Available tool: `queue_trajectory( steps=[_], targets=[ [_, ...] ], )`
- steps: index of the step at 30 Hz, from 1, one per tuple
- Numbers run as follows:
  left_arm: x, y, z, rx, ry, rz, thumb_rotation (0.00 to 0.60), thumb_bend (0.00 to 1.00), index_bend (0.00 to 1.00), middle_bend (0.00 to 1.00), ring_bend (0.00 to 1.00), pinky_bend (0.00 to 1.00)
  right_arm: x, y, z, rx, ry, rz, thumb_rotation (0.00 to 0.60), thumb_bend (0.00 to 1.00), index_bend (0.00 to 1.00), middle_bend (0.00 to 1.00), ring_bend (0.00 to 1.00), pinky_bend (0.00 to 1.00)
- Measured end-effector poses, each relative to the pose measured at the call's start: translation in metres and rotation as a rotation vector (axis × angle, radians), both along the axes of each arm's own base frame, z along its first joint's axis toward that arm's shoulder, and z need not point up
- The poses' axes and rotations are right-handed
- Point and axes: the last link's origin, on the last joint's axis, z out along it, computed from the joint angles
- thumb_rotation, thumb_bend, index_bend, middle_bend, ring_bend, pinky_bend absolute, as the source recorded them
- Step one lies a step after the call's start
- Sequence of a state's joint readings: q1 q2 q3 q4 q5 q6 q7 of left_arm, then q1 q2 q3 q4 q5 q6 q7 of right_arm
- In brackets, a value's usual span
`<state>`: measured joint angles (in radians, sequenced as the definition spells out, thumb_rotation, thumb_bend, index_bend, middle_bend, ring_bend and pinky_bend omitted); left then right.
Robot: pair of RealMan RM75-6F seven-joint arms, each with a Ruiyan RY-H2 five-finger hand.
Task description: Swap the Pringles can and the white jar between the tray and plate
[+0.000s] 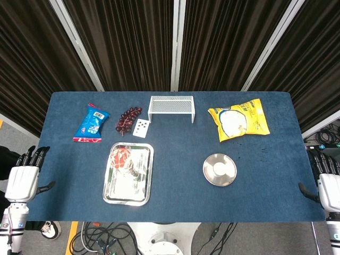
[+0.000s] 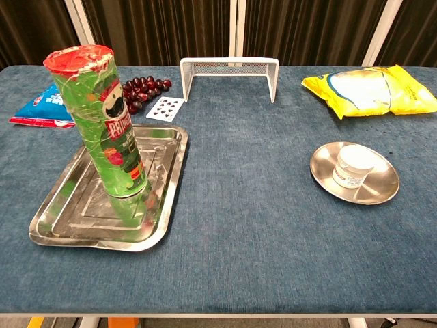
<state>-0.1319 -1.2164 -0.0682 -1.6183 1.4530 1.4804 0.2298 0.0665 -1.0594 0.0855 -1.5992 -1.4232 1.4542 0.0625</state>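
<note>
A green Pringles can [image 2: 108, 123] with a red lid [image 1: 121, 158] stands upright in the rectangular steel tray [image 2: 75, 222] at the left of the table; the tray [image 1: 142, 187] shows in the head view too. A short white jar [image 2: 354, 166] sits in the middle of the round metal plate [image 2: 386, 188] on the right, seen from above as jar [image 1: 220, 169] on plate [image 1: 208, 175]. My left hand [image 1: 24, 178] hangs off the table's left edge, fingers apart, holding nothing. My right hand [image 1: 329, 183] hangs off the right edge, also empty. Neither hand shows in the chest view.
Along the back lie a blue snack packet [image 1: 91, 124], dark grapes [image 1: 128, 119], a playing card [image 1: 141, 128], a white wire rack [image 1: 171, 108] and a yellow chip bag [image 1: 239, 120]. Bare blue cloth lies between tray and plate.
</note>
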Motion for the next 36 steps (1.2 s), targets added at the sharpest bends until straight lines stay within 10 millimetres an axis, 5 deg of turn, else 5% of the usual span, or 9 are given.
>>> queue_trajectory(
  steps=[16,36],
  targets=[
    [0.017,0.009,0.003,-0.051,-0.139,-0.071,0.6,0.0,0.11,0.12,0.05,0.18,0.0,0.002,0.0,0.006,-0.005,-0.01,0.6,0.21,0.0,0.0,0.0,0.0],
    [0.12,0.068,-0.025,-0.367,-0.247,-0.371,0.6,0.0,0.1,0.12,0.05,0.18,0.001,-0.002,0.0,0.011,-0.001,-0.009,0.6,0.21,0.0,0.0,0.0,0.0]
  ],
)
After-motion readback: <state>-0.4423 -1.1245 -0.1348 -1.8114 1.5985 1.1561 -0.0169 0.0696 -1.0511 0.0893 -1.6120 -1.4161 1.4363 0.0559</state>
